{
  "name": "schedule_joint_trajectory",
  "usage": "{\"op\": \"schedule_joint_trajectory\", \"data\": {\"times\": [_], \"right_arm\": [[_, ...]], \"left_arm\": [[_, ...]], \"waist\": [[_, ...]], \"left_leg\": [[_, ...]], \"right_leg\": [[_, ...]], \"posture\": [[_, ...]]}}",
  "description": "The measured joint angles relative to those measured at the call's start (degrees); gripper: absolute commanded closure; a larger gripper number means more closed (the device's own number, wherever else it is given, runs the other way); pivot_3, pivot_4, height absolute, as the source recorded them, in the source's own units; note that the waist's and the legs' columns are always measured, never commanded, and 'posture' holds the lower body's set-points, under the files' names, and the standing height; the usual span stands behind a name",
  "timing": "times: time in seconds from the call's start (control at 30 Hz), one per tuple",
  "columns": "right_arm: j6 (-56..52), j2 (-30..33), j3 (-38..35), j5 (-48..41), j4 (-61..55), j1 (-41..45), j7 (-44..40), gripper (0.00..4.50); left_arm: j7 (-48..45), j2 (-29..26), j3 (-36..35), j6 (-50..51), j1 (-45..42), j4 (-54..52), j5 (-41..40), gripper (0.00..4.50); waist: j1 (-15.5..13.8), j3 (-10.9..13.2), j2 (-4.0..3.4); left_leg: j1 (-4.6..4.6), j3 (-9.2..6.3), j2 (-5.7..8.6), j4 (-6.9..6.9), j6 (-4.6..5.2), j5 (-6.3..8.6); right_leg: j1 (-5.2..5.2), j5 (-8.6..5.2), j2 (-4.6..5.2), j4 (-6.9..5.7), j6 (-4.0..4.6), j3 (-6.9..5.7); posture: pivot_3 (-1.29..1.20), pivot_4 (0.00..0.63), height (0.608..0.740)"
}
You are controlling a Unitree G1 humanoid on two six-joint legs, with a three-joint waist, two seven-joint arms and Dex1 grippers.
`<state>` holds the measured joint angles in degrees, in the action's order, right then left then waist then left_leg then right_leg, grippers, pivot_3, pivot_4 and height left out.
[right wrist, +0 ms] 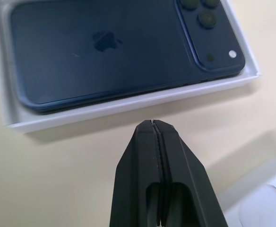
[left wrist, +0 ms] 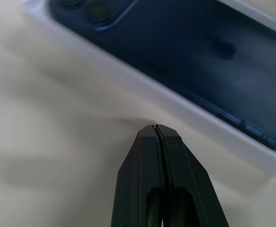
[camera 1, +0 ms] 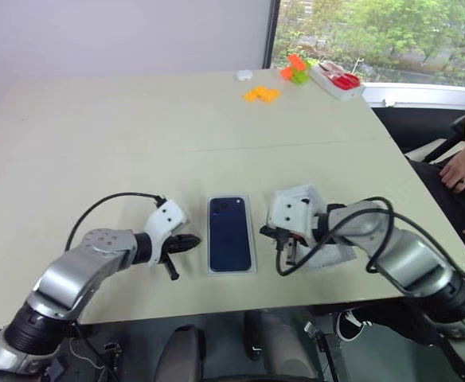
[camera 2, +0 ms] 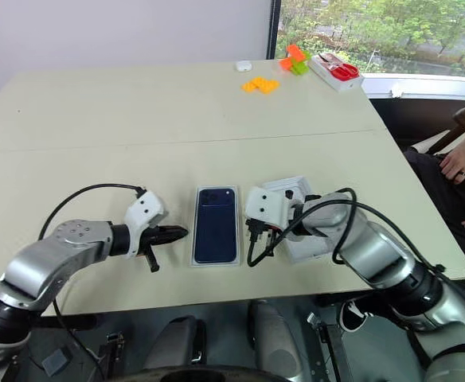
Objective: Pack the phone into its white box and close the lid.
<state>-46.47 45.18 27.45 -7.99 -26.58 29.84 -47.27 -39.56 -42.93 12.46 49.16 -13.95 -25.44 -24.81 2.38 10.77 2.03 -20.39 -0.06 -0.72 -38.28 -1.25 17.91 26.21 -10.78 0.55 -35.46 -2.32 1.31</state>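
i have the phone (camera 1: 230, 233) lying face down inside the white box (camera 1: 252, 239), near the front edge of the worktop (camera 1: 137, 127), so the packing step looks done and the lid is what remains. my left gripper (camera 1: 186, 243) sits just left of the box with its jaws closed on nothing, tips close to the box's side but apart from it. my right gripper (camera 1: 274, 234) sits just right of the box, jaws also closed and empty. the lid (camera 2: 316, 243) seems to be the white piece lying under my right arm, to the right of the box, though the arm covers most of it. next i judge i must open the right jaws, pull back to that lid, grip its edge and carry it squarely over the box.
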Motion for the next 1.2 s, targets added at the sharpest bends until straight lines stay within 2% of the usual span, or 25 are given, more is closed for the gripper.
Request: {"op": "schedule_joint_trajectory", "data": {"times": [0.2,0.53,1.03,1.13,1.2], "right_arm": [[0.1,-2.1,2.3,4.5,4.2,0.4,1.3,4.50],[0.2,0.0,1.2,5.3,3.3,-0.9,-1.5,4.50],[-1.0,2.7,-1.5,5.5,0.4,-2.6,-3.8,4.50],[-2.4,4.3,-4.2,3.5,-2.1,-2.5,-6.1,3.60],[-3.4,5.5,-6.9,1.5,-4.2,-2.3,-7.6,2.58]], "left_arm": [[0.2,2.6,2.6,0.3,-2.2,0.1,1.9,4.44],[-0.5,7.1,4.8,0.5,-5.0,2.9,3.1,4.44],[-2.2,9.2,6.8,0.3,-7.0,4.8,4.6,4.44],[-2.2,9.1,6.4,0.3,-6.9,4.8,4.6,4.50],[-2.2,9.0,5.9,0.3,-6.7,4.8,4.5,4.50]], "waist": [[-0.2,0.0,0.00],[-0.6,0.0,0.00],[-1.4,0.0,0.00],[-1.4,0.0,0.00],[-1.4,0.0,0.01]], "left_leg": [[-0.03,0.00,0.02,-0.02,0.00,0.00],[0.01,-0.02,0.07,-0.08,0.00,0.00],[0.00,-0.04,0.07,-0.09,0.00,0.00],[0.00,-0.05,0.07,-0.09,0.00,0.00],[0.01,-0.07,0.06,-0.09,0.00,0.00]], "right_leg": [[0.00,0.02,0.03,0.01,-0.01,0.00],[-0.11,0.01,0.06,0.03,-0.01,0.00],[-0.11,0.02,0.04,0.01,-0.02,-0.02],[-0.10,0.02,0.04,0.01,-0.02,-0.02],[-0.11,0.02,0.02,0.01,-0.03,-0.03]], "posture": [[0.00,0.150,0.734],[0.00,0.150,0.734],[0.00,0.150,0.734],[0.00,0.150,0.734],[0.00,0.150,0.734]]}}
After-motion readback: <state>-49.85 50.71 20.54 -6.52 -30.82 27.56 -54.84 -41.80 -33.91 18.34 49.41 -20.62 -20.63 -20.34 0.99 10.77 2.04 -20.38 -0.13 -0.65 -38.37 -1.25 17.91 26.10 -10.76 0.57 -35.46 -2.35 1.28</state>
